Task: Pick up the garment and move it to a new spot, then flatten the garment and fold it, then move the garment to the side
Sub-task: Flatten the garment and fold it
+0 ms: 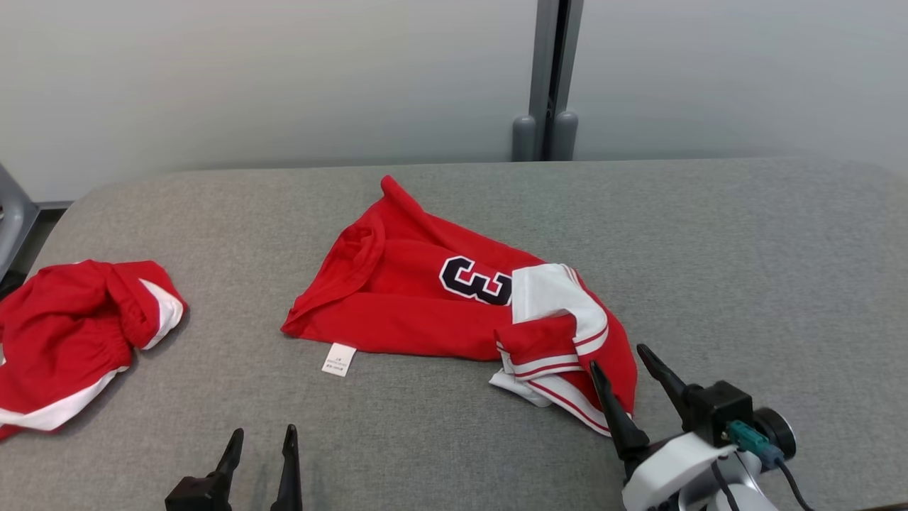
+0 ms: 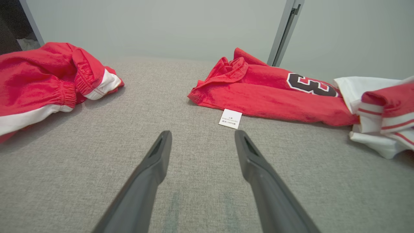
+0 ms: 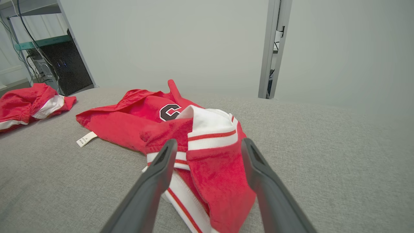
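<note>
My two grippers stand wide apart and hold nothing; the red jersey (image 1: 404, 298) lies crumpled mid-way across the grey table (image 1: 709, 248).

My left gripper (image 1: 262, 433) sits low at the near edge, fingers pointing up the table and well short of the cloth. My right gripper (image 1: 618, 357) angles in from the lower right, its tips at the jersey's striped white-and-red end; I cannot tell whether they touch it. From my left wrist, the left gripper (image 2: 202, 134) points at the bare table just short of the white label (image 2: 230, 118). My right wrist shows the right gripper (image 3: 208, 142) straddling the striped end, with dark equipment (image 3: 69, 69) beyond the table. A second red garment (image 1: 64, 326) lies at the table's left edge.
</note>
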Motion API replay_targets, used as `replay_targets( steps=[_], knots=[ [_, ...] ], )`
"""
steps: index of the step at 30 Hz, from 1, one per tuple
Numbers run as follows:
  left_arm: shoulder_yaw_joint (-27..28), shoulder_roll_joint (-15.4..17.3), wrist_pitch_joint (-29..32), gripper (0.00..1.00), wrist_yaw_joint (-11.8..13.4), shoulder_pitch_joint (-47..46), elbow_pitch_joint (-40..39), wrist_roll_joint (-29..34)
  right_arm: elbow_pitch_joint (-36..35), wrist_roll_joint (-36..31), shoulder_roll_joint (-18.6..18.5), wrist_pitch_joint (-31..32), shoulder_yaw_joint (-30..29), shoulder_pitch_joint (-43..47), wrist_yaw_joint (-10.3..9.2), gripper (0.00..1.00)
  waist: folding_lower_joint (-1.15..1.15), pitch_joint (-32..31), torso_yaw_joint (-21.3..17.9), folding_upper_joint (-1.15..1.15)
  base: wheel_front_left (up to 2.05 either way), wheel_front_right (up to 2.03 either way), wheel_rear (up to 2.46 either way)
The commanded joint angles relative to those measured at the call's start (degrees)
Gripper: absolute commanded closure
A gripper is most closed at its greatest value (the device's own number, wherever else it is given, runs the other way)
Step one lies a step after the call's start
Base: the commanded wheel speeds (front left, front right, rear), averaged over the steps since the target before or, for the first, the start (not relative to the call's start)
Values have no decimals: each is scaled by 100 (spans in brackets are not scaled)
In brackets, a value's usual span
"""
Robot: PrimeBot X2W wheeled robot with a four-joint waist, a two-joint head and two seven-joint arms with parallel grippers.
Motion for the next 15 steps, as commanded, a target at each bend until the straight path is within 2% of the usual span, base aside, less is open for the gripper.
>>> replay_targets(
  steps=[1,15],
  knots=[
    [-25,23,-3,0,-15,-103,26,-2,25,-38,-34,-30,-8,-114,0,0,0,75,77,0,0,0,0],
    [-387,20,-2,0,18,-300,122,-231,699,-726,-48,-30,-255,-974,0,0,0,430,456,0,0,0,0]
  ],
)
